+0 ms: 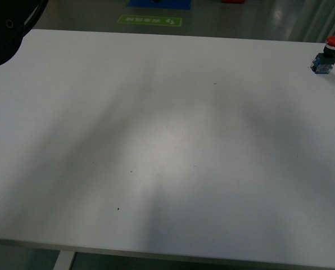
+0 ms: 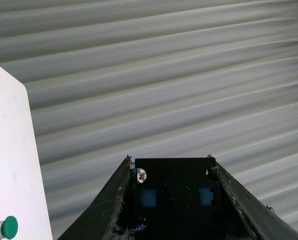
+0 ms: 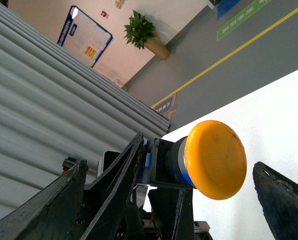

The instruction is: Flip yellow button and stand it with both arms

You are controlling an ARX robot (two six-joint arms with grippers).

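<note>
The left gripper [image 2: 169, 165] was clamped on the blocky body of the yellow button [image 3: 216, 160], whose screwed base faced that wrist. The right gripper [image 3: 169, 167] stood wide, its fingers [image 3: 64, 200] flanking the yellow cap without touching it. Beyond them lay the white table [image 1: 167, 140], where a red button [image 1: 328, 53] stood.

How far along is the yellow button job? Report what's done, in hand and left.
Done: the yellow button is off the table, absent from the front view. In hand: the left gripper appears clamped on its black-and-blue body, while the right gripper sits open around the cap, not touching it. Left: finishing the flip between the arms and standing it on the table.
</note>
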